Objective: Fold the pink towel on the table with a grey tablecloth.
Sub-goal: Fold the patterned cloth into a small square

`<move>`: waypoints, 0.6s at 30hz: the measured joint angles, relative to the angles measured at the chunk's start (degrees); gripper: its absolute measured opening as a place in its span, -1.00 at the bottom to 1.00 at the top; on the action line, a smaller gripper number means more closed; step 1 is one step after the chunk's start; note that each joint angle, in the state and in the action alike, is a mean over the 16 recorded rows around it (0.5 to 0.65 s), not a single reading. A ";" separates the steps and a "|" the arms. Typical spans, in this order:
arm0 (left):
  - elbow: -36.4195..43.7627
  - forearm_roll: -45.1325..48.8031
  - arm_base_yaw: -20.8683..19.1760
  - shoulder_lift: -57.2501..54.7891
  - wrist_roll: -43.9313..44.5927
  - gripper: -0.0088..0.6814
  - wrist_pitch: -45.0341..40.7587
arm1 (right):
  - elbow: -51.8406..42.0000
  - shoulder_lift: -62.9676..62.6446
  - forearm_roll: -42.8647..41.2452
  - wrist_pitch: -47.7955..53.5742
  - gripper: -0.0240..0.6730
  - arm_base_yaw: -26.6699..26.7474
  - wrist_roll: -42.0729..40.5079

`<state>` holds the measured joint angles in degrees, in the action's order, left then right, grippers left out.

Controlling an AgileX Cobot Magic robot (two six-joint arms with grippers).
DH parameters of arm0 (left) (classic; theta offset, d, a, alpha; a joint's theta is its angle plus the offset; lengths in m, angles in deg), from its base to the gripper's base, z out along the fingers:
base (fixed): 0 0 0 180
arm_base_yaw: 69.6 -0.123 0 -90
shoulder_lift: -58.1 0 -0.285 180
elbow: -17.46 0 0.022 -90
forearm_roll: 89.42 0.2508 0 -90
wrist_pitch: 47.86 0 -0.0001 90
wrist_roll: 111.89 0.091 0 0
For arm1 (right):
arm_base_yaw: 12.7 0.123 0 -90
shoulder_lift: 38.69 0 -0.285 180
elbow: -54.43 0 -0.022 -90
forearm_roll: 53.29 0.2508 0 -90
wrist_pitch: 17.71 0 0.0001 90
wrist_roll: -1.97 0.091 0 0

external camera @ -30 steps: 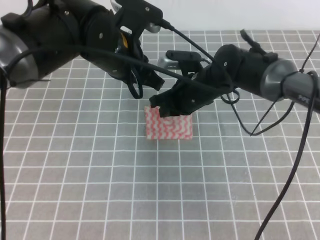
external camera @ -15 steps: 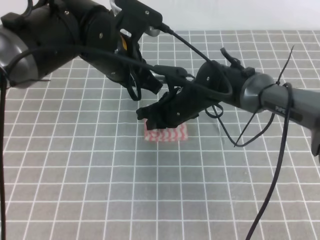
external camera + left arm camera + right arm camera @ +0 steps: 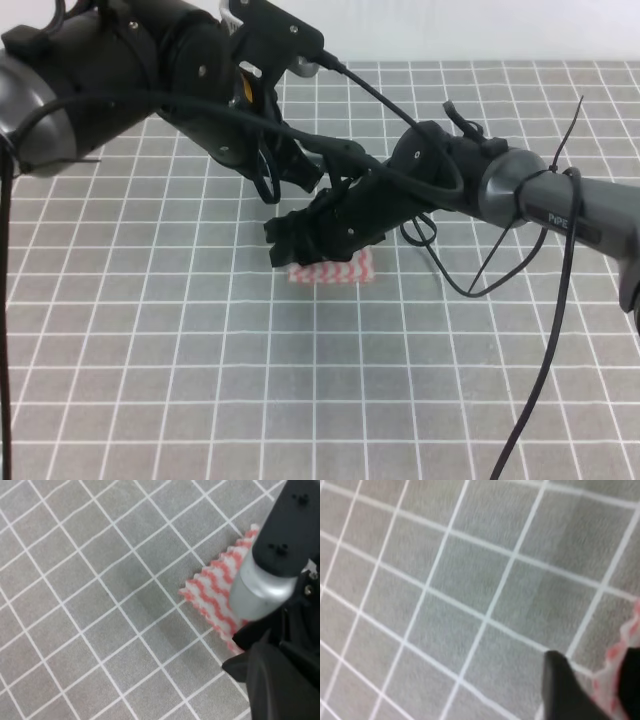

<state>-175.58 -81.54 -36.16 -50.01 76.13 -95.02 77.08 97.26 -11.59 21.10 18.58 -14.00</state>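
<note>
Only one bit of lettering shows: small white print on the grey tube of the right arm [image 3: 560, 215], at about three o'clock in the exterior high view. It begins with what looks like "PIPE", and the rest is too small to read. Neither wrist view shows any writing.

Pink towel [image 3: 335, 271]: pink-and-white wavy zigzag stripes; reads more red-pink in the left wrist view [image 3: 215, 592]. Table with a grey tablecloth [image 3: 200, 380] under the towel: mid grey, regular grid of thin white lines. Both arms above the towel: black housings; right arm [image 3: 540, 200] has a silver-grey section with white lettering, black cables. Left arm [image 3: 150, 70] shows a small yellow patch near its wrist. Backdrop behind the tablecloth: plain white.
</note>
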 joint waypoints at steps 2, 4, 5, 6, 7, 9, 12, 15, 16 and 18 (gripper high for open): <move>0.02 0.02 -0.01 0.09 0.23 -0.97 -0.34 | 0.00 -0.16 0.21 0.29 -0.49 -0.21 -1.00; 0.02 0.02 -0.01 0.10 0.43 -0.97 -0.66 | 0.00 -0.30 0.12 0.53 -0.60 -0.42 -2.18; 0.01 0.02 -0.01 0.07 0.52 -0.97 -0.81 | 0.00 -0.42 0.00 0.58 -0.65 -0.53 -2.84; 0.01 0.02 -0.01 0.07 0.62 -0.97 -0.95 | 0.00 -0.71 -0.32 0.59 -0.71 -0.64 -3.56; 0.02 0.03 -0.01 0.12 0.74 -0.97 -1.09 | 0.00 -0.97 -0.59 0.57 -0.76 -0.74 -4.24; 0.02 0.03 -0.01 0.13 0.96 -0.97 -1.34 | 0.01 -1.59 -1.46 0.41 -0.86 -0.99 -5.50; 0.03 0.02 -0.02 0.19 1.21 -0.97 -1.63 | 0.03 -2.47 -2.97 -0.08 -0.94 -1.51 -6.99; 0.05 -0.04 -0.03 0.29 1.28 -0.97 -1.76 | 0.07 -3.16 -4.78 -0.58 -0.96 -2.03 -8.19; 0.05 -0.07 -0.03 0.30 1.29 -0.97 -1.78 | 0.08 -3.30 -5.47 -0.73 -0.97 -2.22 -8.48; 0.04 -0.19 -0.01 0.26 1.30 -0.97 -1.80 | 0.09 -3.32 -7.00 -1.01 -0.97 -2.65 -8.62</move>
<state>-175.55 -81.73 -36.17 -49.75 77.43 -96.81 77.17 93.94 -18.59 20.10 15.93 -22.62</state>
